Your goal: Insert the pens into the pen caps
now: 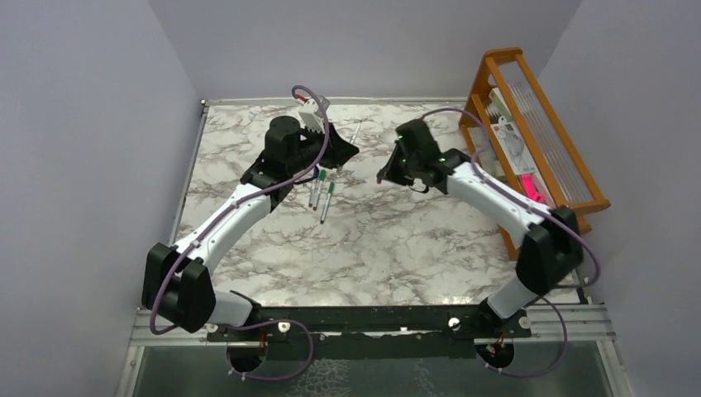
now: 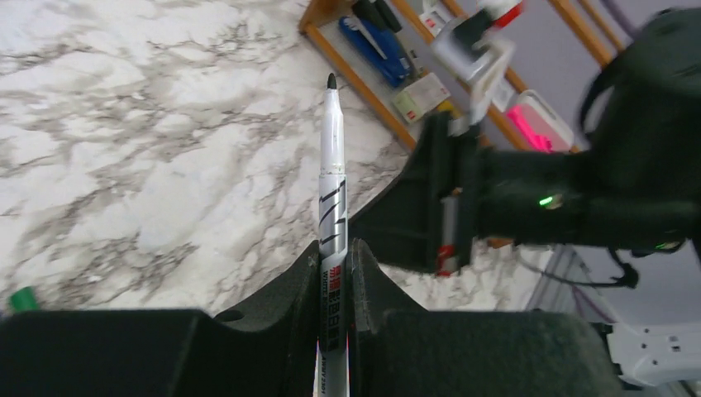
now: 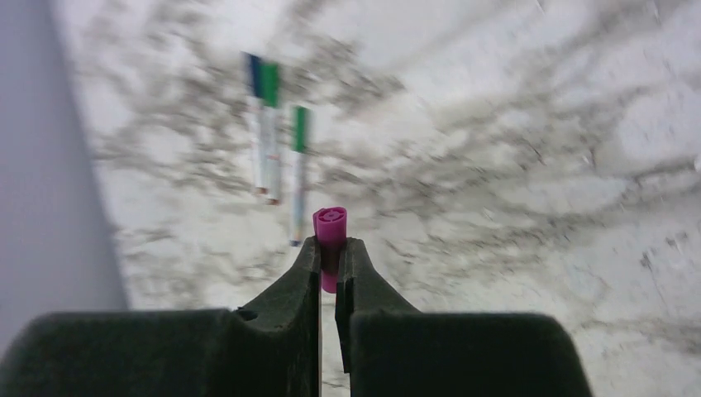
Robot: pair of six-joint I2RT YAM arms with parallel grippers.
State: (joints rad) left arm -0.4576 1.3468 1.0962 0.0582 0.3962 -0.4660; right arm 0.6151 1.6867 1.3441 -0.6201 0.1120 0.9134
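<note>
My left gripper [image 2: 335, 252] is clamped on a pen [image 2: 332, 178]. It has a thin silver-white barrel with black slanted marks and red print low down. The pen runs straight out past my fingertips and ends in a small dark bare tip.

My right gripper [image 3: 329, 256] is pinched tight on the magenta cap [image 3: 331, 225], a short stubby plastic tube. Its round end stands just clear of my fingertips and points away from me.

From above, my two grippers face each other over the marble table [image 1: 397, 248], with a gap between them. In the left wrist view, the dark wedge of my right gripper sits just right of the held pen and hides part of what lies behind it.

Ahead of my right fingertips and down on the table lie three more pens [image 3: 269, 132]. Two are side by side, one with a blue end and one with a green end, and a third with a green end lies just beside them. That view is blurred, so I can't tell for certain whether those coloured ends are caps.

Beyond the held pen's tip and off to its right stands a wooden rack [image 2: 355, 74]. It holds a blue tool [image 2: 376, 45], some white packets [image 2: 422, 95] and a bright pink object [image 2: 529, 124].
</note>
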